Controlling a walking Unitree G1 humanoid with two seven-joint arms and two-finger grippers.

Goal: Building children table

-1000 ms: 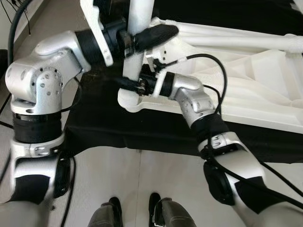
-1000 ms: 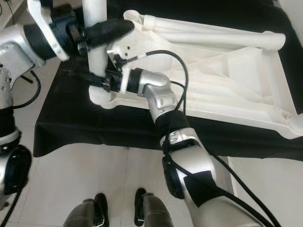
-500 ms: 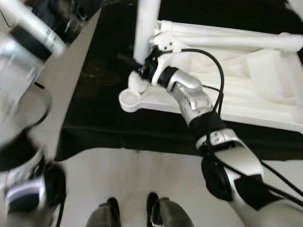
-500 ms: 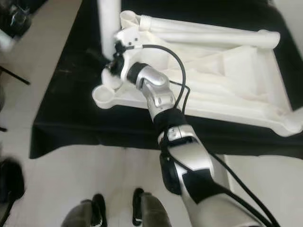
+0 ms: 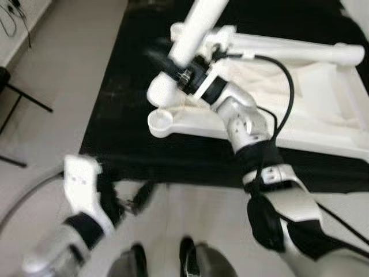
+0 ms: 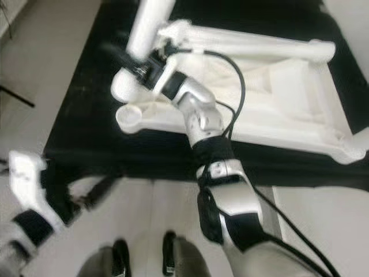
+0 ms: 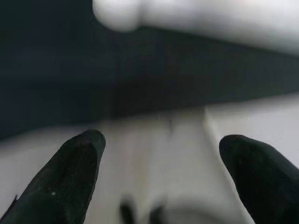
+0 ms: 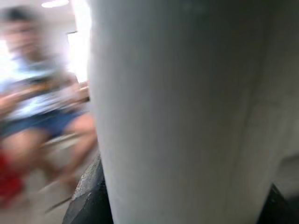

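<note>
A white children's table [image 5: 323,104] lies upside down on a black cloth [image 5: 121,98]. My right gripper [image 5: 176,69] is shut on a loose white table leg [image 5: 199,23], which leans tilted over the near left corner. The leg's rounded lower end sits just above an empty round socket [image 5: 161,122]. In the right wrist view the white leg [image 8: 177,112] stands between the black fingers [image 8: 88,196]. My left gripper [image 5: 135,199] hangs low over the floor at the cloth's front edge, blurred. In the left wrist view its fingers [image 7: 70,172] are spread open around nothing.
The cloth-covered platform ends at a front edge [image 5: 173,176] with pale tiled floor before it. My feet [image 5: 138,257] stand close to that edge. Thin black stand legs [image 5: 23,104] cross the floor at the left. A blurred seated person [image 8: 42,102] appears behind the leg.
My left gripper has let go of the leg and swung down to the lower left. The leg has gone from upright to leaning, still held by my right gripper.
</note>
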